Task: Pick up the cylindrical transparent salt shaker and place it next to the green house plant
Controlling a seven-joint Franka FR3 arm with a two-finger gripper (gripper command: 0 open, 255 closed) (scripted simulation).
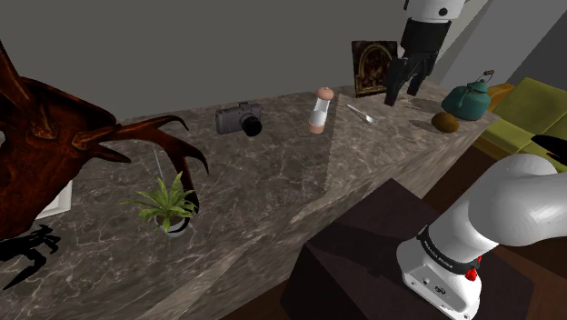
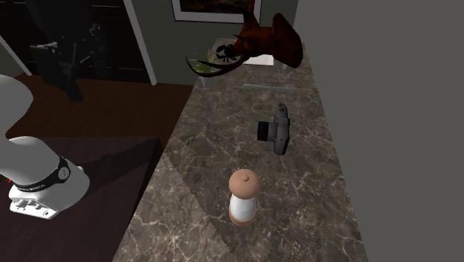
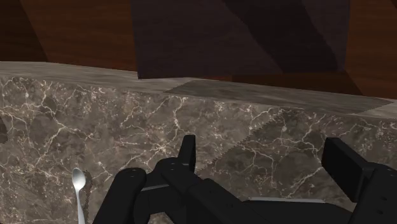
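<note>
The jaws hang wide open and empty above the surface (image 1: pixel 300 191), over the spoon (image 1: pixel 360 114) and well apart from the shaker (image 1: pixel 319 110); in the wrist view the 2 black fingers stand apart with only veined stone between them and the spoon (image 3: pixel 79 191) off to one side. The shaker (image 2: pixel 243 196) stands upright, pale-bodied with a tan cap and base, between the camera (image 1: pixel 240 119) and the spoon, touching neither. We judge the grasp to be the first risk: the shaker is tall and narrow, so a finger clipping its cap on the way down could topple it and send it rolling toward the camera or the edge, and its round, smooth body could slip from a shallow or off-centre grip. The second risk sits at the plant (image 1: pixel 166 205), far toward the shoulder view's lower left: the dark red horned sculpture (image 1: pixel 54 145) spreads its claws just over the leaves, so a low carry could strike a claw, or a careless set-down could crush the leaves. The surface is long, brown-grey marble with white veins, against a plain grey wall (image 1: pixel 227 45); a frame (image 1: pixel 373 66) leans there, a teapot (image 1: pixel 470 98) stands beyond it, and a red-brown floor (image 2: pixel 111 112) lies below.
</note>
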